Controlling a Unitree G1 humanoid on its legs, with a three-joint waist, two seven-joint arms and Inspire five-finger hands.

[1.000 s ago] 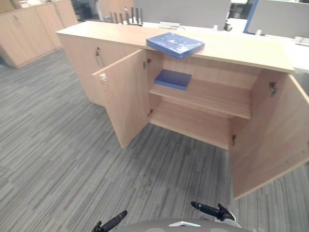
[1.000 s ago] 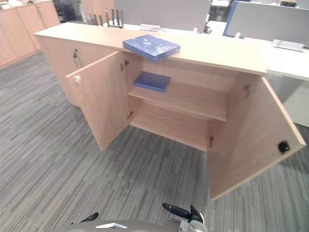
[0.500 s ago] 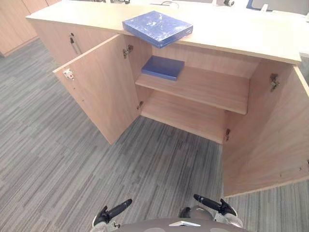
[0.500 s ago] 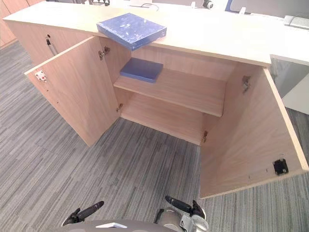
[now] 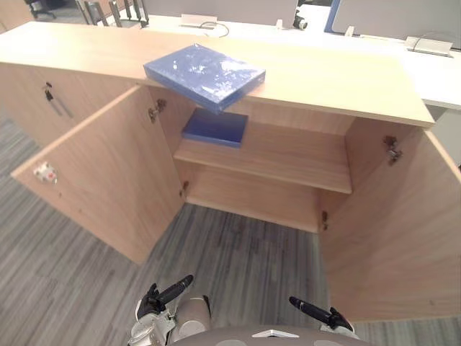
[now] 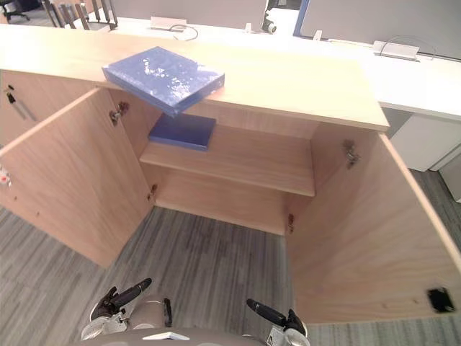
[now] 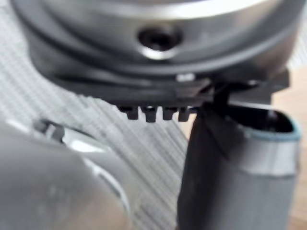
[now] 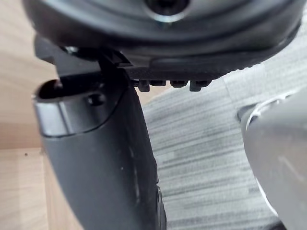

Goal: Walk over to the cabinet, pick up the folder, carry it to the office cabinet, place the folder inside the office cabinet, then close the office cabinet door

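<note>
- Folder, blue and flat, lies on the cabinet top at about 11 o'clock in the head views. One corner juts past the front edge; it is not yet picked up.
- At 9 o'clock the left door stands swung wide open, so access to the inside is already there.
- At 7 o'clock the left hand hangs low over the carpet, fingers straight and relaxed, holding nothing, well apart from the folder.
- Just below the folder, toward 12 o'clock, a second blue folder rests on the left end of the upper shelf. The rest of that shelf is bare, which looks like room enough.
- At 5 o'clock the right hand also hangs low, fingers loosely extended, with nothing in it.
- At 4 o'clock the right door is open too.
- Judged from this, the walk-up looks nearly finished. The grasp, the placing inside and the closing of the doors all remain.
</note>
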